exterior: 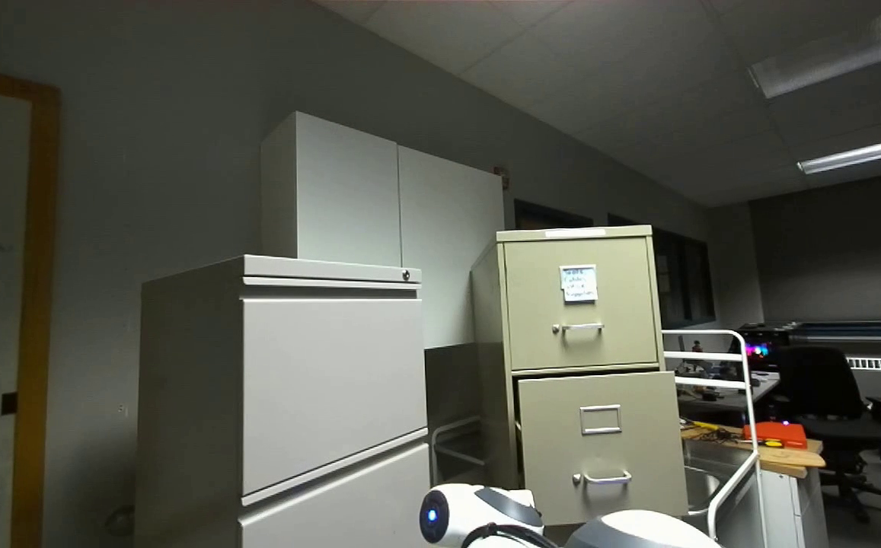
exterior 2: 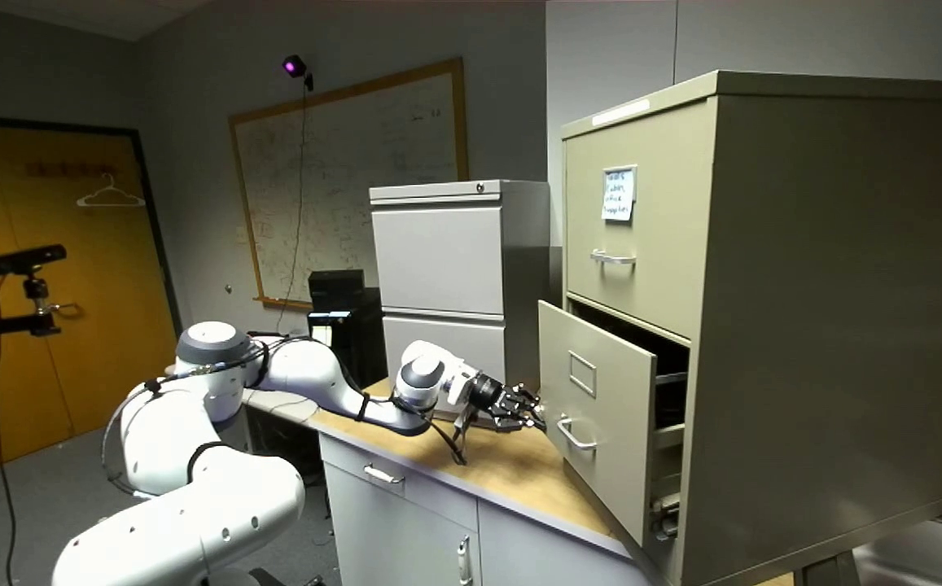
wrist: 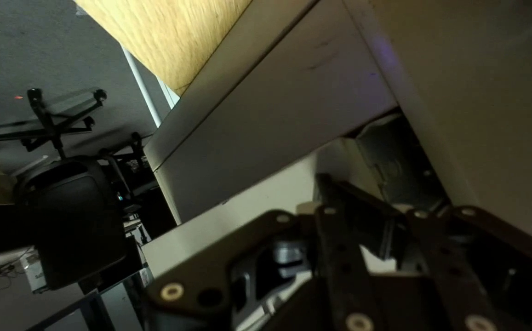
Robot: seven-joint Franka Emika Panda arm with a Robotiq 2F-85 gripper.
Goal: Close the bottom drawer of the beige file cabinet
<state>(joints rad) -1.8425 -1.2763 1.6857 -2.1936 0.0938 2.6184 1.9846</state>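
The beige file cabinet shows in both exterior views; its upper, labelled drawer is shut. The bottom drawer stands partly pulled out, with a dark gap above and beside its front. My gripper is at the left edge of the drawer front; whether it touches is unclear. In the upside-down wrist view the black fingers look shut with nothing between them. Beige metal and a gap with a black slide lie beyond them. One exterior view shows only white arm parts.
A pale grey cabinet stands beside the beige one. A wooden counter lies below the arm. A white rail frame stands on the cabinet's far side. A black chair is farther back.
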